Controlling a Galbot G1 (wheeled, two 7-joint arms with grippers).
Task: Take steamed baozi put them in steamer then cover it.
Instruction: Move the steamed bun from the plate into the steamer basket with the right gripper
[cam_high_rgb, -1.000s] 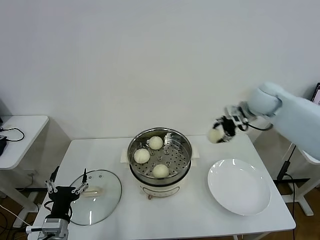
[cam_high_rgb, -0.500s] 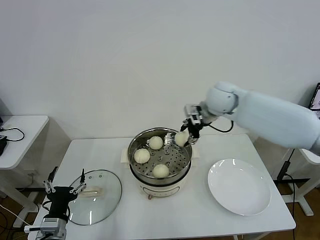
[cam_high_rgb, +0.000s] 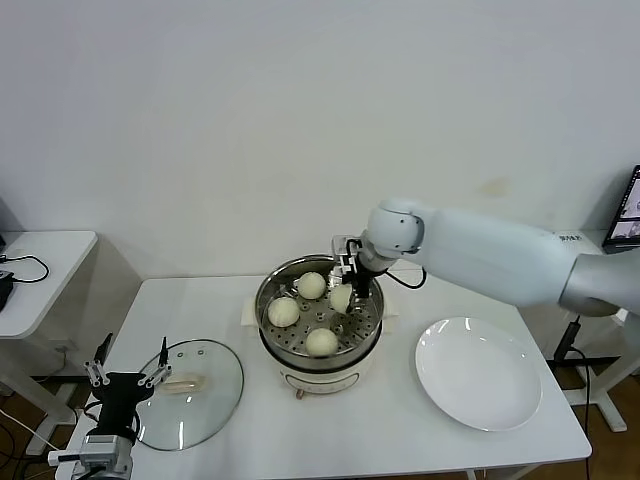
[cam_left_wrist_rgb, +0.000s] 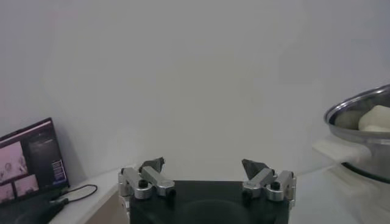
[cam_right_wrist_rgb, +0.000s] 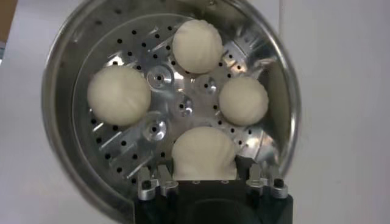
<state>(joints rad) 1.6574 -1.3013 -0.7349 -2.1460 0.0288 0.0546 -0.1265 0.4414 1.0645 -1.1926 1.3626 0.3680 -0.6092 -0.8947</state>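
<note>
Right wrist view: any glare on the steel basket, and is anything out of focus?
Right wrist view: bright glints on the round shiny steel steamer basket around its centre, white dough buns sharp; the right gripper's near edge looks soft. Head view: even lighting, faint shadows.

The right gripper (cam_high_rgb: 343, 291), closed on a steamed baozi (cam_high_rgb: 341, 297), has swung in from beside the white plate (cam_high_rgb: 480, 373), crossed the steamer (cam_high_rgb: 372, 300) rim and come down inside the basket. It now holds that bun low over the perforated floor, next to the three buns already there.
</note>
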